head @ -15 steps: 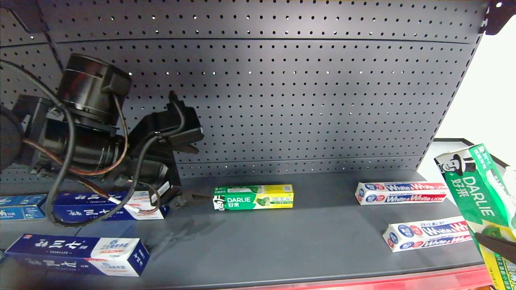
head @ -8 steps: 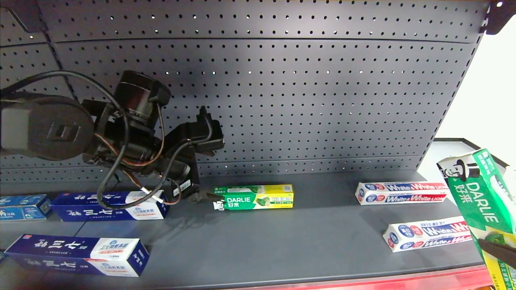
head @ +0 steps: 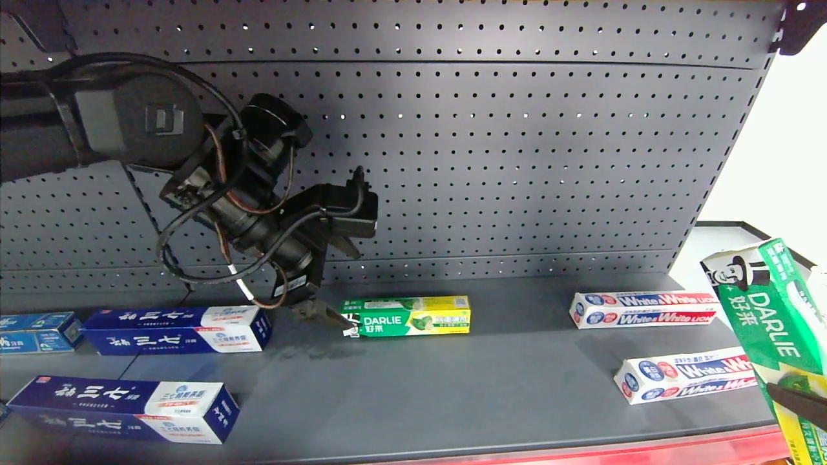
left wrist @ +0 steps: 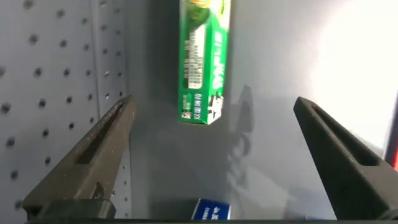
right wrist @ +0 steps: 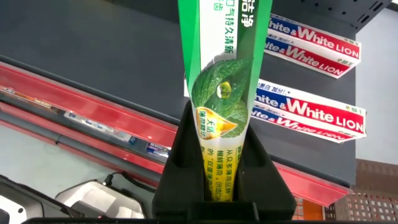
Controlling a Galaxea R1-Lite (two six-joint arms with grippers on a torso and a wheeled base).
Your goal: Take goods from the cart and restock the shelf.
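Left gripper [head: 329,316] spread wide at the shelved green box [head: 406,316]; right gripper [right wrist: 224,155] clamped on the held green box [head: 769,310].
Reference = shelved green box: flat on the shelf [head: 452,387], long side along the pegboard [head: 517,161], close to it. Left gripper's fingers sit just off its left end, one to each side of its line, gripping nothing; can't tell if they touch it. Rear blue box [head: 177,329] in line to its left, front blue box [head: 123,408] further left and forward. Rear white box [head: 643,309] in line to its right, well apart; front white box [head: 685,374] right and forward. Held green box is far right of it, tilted, pinched at its lower end.
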